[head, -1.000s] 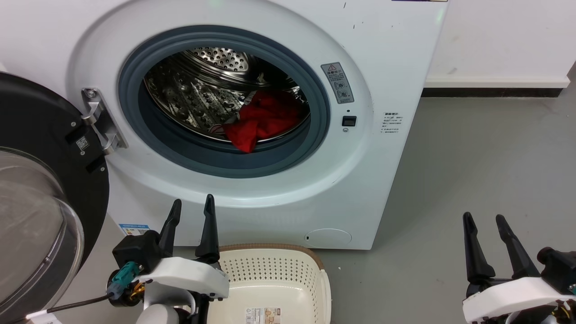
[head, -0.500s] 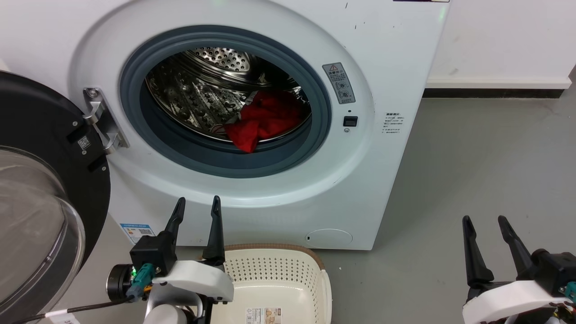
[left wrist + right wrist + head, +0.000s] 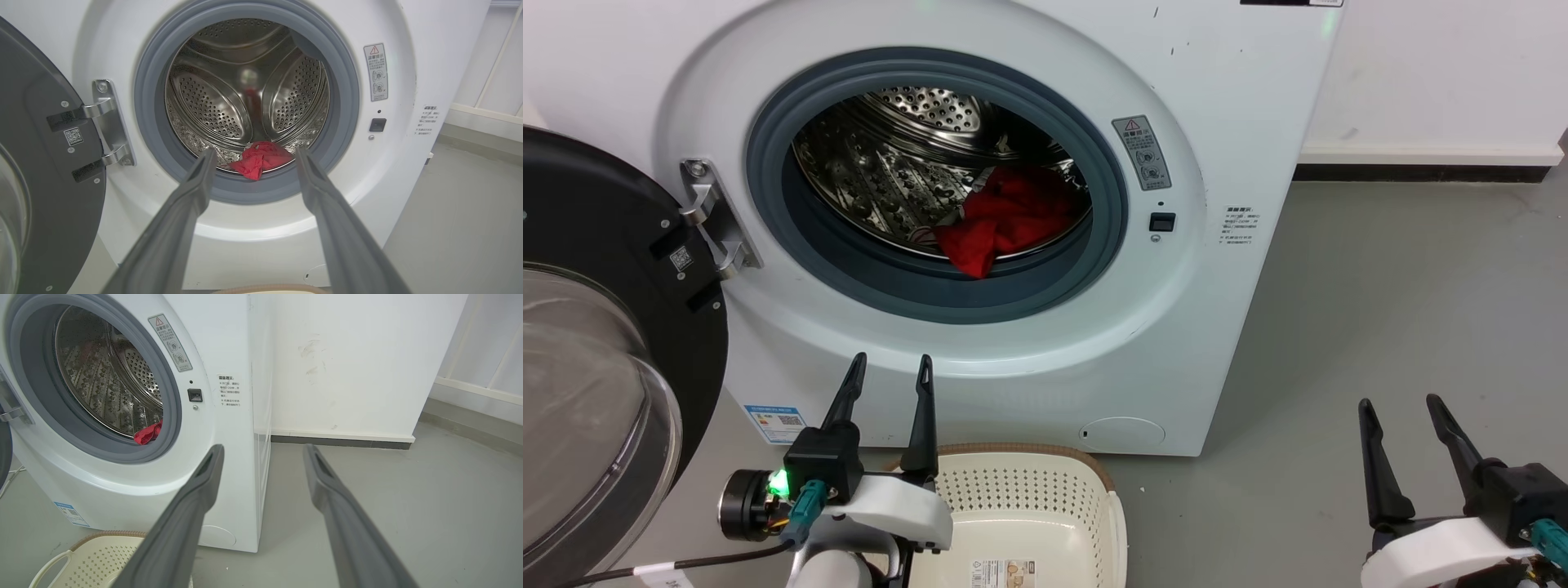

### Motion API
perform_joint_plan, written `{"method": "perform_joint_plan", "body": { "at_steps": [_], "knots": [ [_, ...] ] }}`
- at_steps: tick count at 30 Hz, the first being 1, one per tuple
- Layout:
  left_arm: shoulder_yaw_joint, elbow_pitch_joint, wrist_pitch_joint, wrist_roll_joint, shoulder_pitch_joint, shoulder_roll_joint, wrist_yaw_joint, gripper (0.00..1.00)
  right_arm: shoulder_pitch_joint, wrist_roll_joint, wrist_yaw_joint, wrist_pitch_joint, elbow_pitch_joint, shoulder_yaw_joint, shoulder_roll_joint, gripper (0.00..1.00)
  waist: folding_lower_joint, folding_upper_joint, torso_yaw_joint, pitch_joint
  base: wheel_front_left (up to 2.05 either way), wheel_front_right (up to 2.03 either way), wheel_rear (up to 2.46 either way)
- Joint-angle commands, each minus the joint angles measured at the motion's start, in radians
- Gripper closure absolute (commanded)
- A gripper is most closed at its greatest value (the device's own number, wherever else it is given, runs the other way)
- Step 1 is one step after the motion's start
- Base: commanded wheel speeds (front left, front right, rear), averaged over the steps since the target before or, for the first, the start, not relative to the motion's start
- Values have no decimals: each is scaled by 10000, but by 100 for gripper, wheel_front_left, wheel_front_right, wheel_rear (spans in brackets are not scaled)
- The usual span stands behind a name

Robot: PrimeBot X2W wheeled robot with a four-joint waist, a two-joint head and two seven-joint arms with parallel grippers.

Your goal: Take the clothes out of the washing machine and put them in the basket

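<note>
The red clothes (image 3: 1005, 216) lie bunched at the front lip of the steel drum inside the white washing machine (image 3: 1217, 122), whose door (image 3: 596, 367) hangs open to the left. They also show as red clothes (image 3: 261, 158) low in the drum and as red clothes (image 3: 148, 433) at the gasket's edge. The cream basket (image 3: 1029, 490) stands on the floor below the porthole. My left gripper (image 3: 892, 361) is open, empty, in front of the machine's lower panel beside the basket's left rim. Open and empty too, my right gripper (image 3: 1398, 403) hovers over the floor at the right.
Grey floor (image 3: 1380, 310) spreads to the right of the machine, bounded by a white wall with a dark skirting strip (image 3: 1421, 171). The open door's black rim and glass bulge take up the left side. The basket (image 3: 94, 555) sits close against the machine's base.
My left gripper has moved a little right and turned, fingers now nearer the basket's rim. The head camera has shifted slightly. The clothes lie as before.
</note>
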Motion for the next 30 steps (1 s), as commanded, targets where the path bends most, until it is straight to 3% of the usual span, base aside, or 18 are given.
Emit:
{"method": "perform_joint_plan", "body": {
  "at_steps": [1, 7, 30],
  "knots": [
    [-11, 4, -96, 181, -72, 11, 31, 0, 56, -201, -3, -1, -99, 5, 17, 0, 0, 0, 6, -2, 0, 0, 0],
    [-12, 133, -244, 666, -98, 8, 71, 0, 149, -720, -5, -61, -154, -6, 20, 0, 0, 0, 35, 10, 0, 0, 0],
    [85, 552, -241, 511, -402, 2, 102, 0, -83, -413, -3, 45, -257, 90, 20, 0, 0, 0, -41, 369, 0, 0, 0]
  ]
}}
